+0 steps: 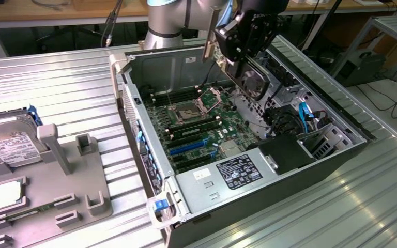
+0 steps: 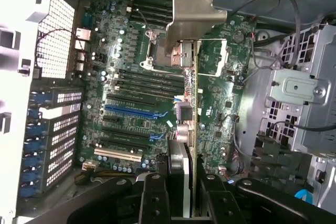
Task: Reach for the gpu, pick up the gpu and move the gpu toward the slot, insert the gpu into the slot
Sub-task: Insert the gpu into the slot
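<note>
Robotics lab, ribbed silvery metal worktable (image 1: pixel 54 88), long wooden benches (image 1: pixel 60 11) at the far edge, opened black-and-silver computer tower (image 1: pixel 254 214)

Arm (image 1: pixel 164 20) angled down fr above, tool (image 1: pixel 243 59) vertical, fingers (image 2: pixel 153 199) clamped on gpu (image 2: pixel 195 14).

The gpu (image 1: pixel 252 81) is held above the open case (image 1: pixel 178 64), over the board (image 1: pixel 216 126) on which the slot (image 1: pixel 186 146) is mounted, and the hard drive (image 1: pixel 9 144) is propped on a fixture (image 1: pixel 54 199) at the exterior view's left, on the surface (image 1: pixel 60 77).
</note>
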Motion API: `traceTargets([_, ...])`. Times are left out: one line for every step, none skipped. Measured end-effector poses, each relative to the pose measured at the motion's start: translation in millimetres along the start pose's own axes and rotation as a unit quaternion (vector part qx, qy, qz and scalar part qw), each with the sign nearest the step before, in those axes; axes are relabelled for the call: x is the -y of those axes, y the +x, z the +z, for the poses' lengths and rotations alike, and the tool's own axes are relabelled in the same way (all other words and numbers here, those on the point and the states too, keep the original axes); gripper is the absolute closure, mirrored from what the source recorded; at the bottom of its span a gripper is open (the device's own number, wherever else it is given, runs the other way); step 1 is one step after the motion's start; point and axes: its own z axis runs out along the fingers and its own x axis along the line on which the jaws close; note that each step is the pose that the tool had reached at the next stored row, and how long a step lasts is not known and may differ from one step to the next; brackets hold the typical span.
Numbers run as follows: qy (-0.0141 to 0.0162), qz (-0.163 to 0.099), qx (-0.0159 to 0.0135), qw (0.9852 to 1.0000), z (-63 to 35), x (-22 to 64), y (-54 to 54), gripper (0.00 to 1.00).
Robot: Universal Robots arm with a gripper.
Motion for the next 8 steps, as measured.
traceTargets([-0.0001, -0.004, 0.0, 1.0, 0.0, 0.0, 0.0, 0.72])
traceTargets([-0.0002, -0.007, 0.0001, 1.0, 0.0, 0.0, 0.0, 0.72])
traceTargets([-0.0003, -0.011, 0.0001, 0.9999, 0.0, 0.0, 0.0, 0.72])
traceTargets([-0.0004, -0.016, 0.0001, 0.9999, 0.0, 0.0, 0.0, 0.72])
traceTargets([-0.0005, -0.021, 0.0002, 0.9998, 0.0, 0.0, 0.0, 0.72])
traceTargets([-0.0005, -0.025, 0.0002, 0.9997, 0.0, 0.0, 0.0, 0.72])
traceTargets([-0.0007, -0.029, 0.0002, 0.9996, 0.0, 0.0, 0.0, 0.72])
traceTargets([-0.0008, -0.034, 0.0003, 0.9994, 0.0, 0.0, 0.0, 0.72])
